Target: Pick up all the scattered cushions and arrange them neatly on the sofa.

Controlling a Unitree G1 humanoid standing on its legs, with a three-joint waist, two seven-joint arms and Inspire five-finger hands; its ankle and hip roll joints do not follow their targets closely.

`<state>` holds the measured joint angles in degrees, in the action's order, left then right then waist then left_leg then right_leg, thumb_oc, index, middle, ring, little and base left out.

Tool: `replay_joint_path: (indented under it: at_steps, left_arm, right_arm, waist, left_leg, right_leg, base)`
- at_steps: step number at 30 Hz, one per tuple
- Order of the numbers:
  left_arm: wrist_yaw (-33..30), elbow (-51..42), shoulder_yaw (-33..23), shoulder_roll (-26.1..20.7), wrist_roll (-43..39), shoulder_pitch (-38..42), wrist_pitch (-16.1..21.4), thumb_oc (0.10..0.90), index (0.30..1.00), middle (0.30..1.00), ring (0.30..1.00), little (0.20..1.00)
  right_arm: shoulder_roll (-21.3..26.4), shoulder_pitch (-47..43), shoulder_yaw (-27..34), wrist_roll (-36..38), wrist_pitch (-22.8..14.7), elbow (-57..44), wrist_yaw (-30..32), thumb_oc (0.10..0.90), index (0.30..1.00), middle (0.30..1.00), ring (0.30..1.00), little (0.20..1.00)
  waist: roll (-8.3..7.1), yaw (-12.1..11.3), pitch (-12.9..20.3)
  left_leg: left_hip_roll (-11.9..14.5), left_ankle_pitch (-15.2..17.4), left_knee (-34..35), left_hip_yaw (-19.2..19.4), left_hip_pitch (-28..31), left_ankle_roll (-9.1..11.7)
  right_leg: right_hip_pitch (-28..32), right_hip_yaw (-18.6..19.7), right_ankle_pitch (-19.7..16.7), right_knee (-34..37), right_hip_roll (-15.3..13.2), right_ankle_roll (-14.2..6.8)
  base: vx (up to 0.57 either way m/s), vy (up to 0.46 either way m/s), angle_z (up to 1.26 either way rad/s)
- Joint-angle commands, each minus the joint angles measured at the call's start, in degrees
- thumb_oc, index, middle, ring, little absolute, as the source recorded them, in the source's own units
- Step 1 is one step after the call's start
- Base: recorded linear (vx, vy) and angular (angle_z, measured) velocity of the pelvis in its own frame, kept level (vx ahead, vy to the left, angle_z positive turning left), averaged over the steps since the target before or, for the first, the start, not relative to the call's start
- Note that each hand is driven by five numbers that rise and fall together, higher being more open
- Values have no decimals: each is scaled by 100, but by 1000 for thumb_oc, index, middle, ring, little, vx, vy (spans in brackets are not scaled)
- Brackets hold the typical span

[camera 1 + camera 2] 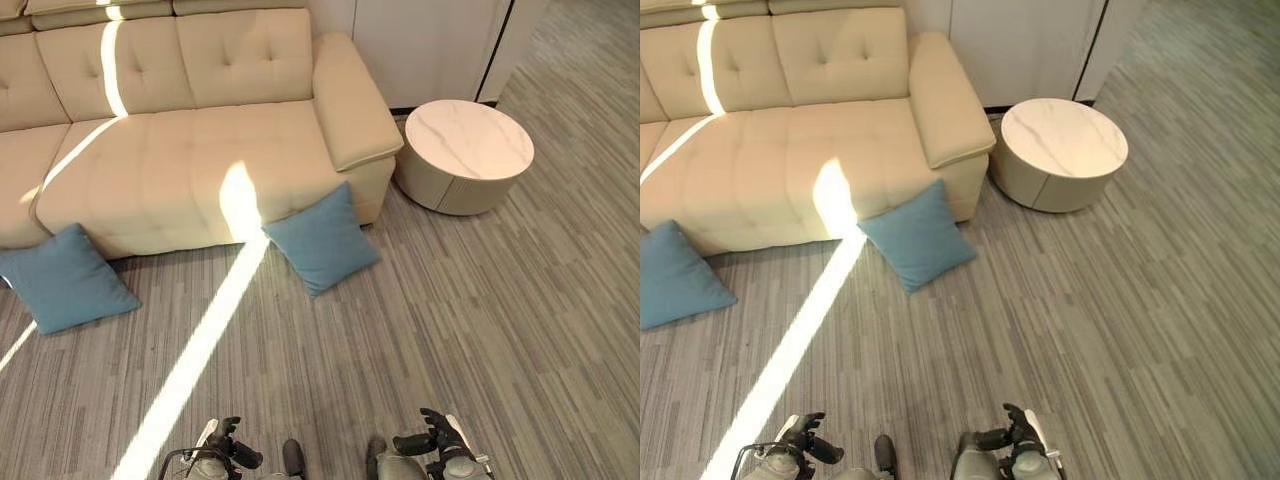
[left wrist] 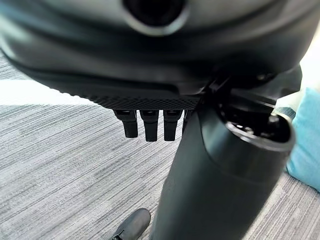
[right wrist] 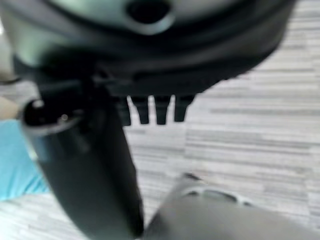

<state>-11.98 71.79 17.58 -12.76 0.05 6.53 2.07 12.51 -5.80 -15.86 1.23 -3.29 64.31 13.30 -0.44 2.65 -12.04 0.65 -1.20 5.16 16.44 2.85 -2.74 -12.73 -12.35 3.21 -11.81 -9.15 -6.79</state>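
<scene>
You have not started yet: both blue cushions lie on the floor against the sofa front, the left cushion and the right cushion, while your left hand and right hand hang low, fingers relaxed and holding nothing.

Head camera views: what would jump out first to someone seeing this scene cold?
Two blue cushions on the floor, leaning against the beige sofa's front: the left cushion near its left end, the right cushion below the armrest. A bright sunlight stripe cuts across the grey floor between them, and a round white table stands right of the sofa.
</scene>
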Motion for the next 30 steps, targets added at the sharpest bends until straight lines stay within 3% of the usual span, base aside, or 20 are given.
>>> replay_joint_path:
  at_steps: [1,4,6,8,10,12,14,15,16,18,19,21,26,27,30]
  left_arm:
    - [-97,-13,-111,40,18,45,178,800,900,900,900,900]
    - [-101,-57,-105,87,-65,40,227,800,900,900,900,900]
    - [-35,-216,-104,147,-293,72,293,800,900,900,900,900]
    - [-17,-313,-41,172,-366,166,303,800,900,900,900,900]
    - [-12,-378,18,190,-413,224,297,800,900,900,900,900]
    - [36,-351,62,192,-353,206,283,800,900,900,900,900]
    - [54,-308,63,223,-351,138,279,800,900,900,900,900]
    - [54,-308,64,223,-351,136,279,800,900,900,900,900]
    - [54,-262,83,237,-316,106,269,800,900,900,900,900]
    - [69,-209,72,246,-269,65,245,800,900,900,900,900]
    - [69,-209,72,247,-268,61,245,800,900,900,900,900]
    - [98,-202,55,239,-305,17,269,800,900,900,900,900]
    - [151,-139,-132,222,-350,-147,225,800,900,900,900,900]
    - [222,-124,-192,165,-378,-169,234,800,900,900,900,900]
    - [305,-172,-234,-10,-275,-161,242,800,900,900,900,900]
  right_arm:
    - [145,180,-199,-195,9,176,140,800,900,900,900,900]
    - [132,253,-191,-174,-18,228,148,800,900,900,900,900]
    - [141,264,-146,-77,-62,334,147,800,900,900,900,900]
    - [161,209,-140,-31,-80,374,165,800,900,900,900,900]
    - [190,171,-132,4,-83,384,201,800,900,900,900,900]
    - [395,-39,-77,85,-140,478,220,800,900,900,900,900]
    - [395,-33,-61,118,-142,546,201,800,900,900,900,900]
    - [394,-31,-62,118,-143,546,201,800,900,900,900,900]
    - [404,-21,-78,117,-142,579,214,800,900,900,900,900]
    - [415,15,-86,110,-149,605,217,800,900,900,900,900]
    - [416,18,-87,110,-149,605,217,800,900,900,900,900]
    - [413,20,-83,148,-132,639,210,800,900,900,900,900]
    - [327,101,-114,26,-121,673,154,800,900,900,900,900]
    - [369,192,118,538,-69,629,-260,800,900,900,900,900]
    - [551,171,75,111,-102,692,-152,800,900,900,900,900]
  waist:
    - [-13,43,35]
    - [-23,80,103]
    - [-14,94,116]
    - [-64,62,-19]
    - [-144,-9,-161]
    - [-200,-127,-188]
    - [-212,-228,-138]
    - [-220,-230,-143]
    - [-192,-259,-104]
    - [-118,-311,-64]
    - [-126,-311,-70]
    - [-47,-438,-56]
    - [-118,-589,125]
    - [-176,-584,159]
    - [-280,-647,189]
  left_leg:
    - [-106,873,-504,-919,267,205]
    - [-19,903,-520,-967,307,296]
    - [158,803,-1076,-963,129,530]
    - [308,403,-2151,-1023,-417,715]
    - [375,65,-3003,-1126,-873,751]
    - [391,46,-3323,-1115,-1224,697]
    - [198,341,-2746,-1112,-1476,565]
    - [189,336,-2726,-1106,-1455,562]
    - [152,336,-2272,-1060,-1558,539]
    - [115,103,-1538,-1030,-1509,552]
    - [103,84,-1497,-1026,-1476,552]
    - [6,-357,-1067,-991,-1786,628]
    - [-95,-221,-1130,-1085,-1676,451]
    - [-108,-144,-1139,-1039,-1591,411]
    - [-176,103,-1101,-1037,-1305,207]
  right_leg:
    - [358,6,-467,946,278,-25]
    - [494,83,-440,1037,372,82]
    - [715,46,-314,1108,462,224]
    - [906,31,-215,1177,502,379]
    - [1074,58,-117,1229,528,535]
    - [1242,47,-39,1300,537,601]
    - [1450,70,35,1429,573,542]
    - [1462,72,36,1433,564,538]
    - [1533,41,78,1493,608,503]
    - [1672,54,155,1551,718,469]
    - [1687,55,159,1554,708,466]
    - [1947,212,311,1603,900,468]
    - [2231,412,564,1394,848,403]
    - [2248,447,593,1252,781,360]
    - [1750,405,368,-25,564,83]
  base:
    - [145,-100,0]
    - [202,-176,-1]
    - [191,-253,18]
    - [83,-237,36]
    - [93,-207,18]
    - [166,-156,1]
    - [270,-64,7]
    - [281,-20,13]
    - [181,8,7]
    - [223,22,-6]
    - [222,13,-9]
    - [327,40,2]
    - [310,113,-40]
    - [291,127,-45]
    - [205,114,-34]
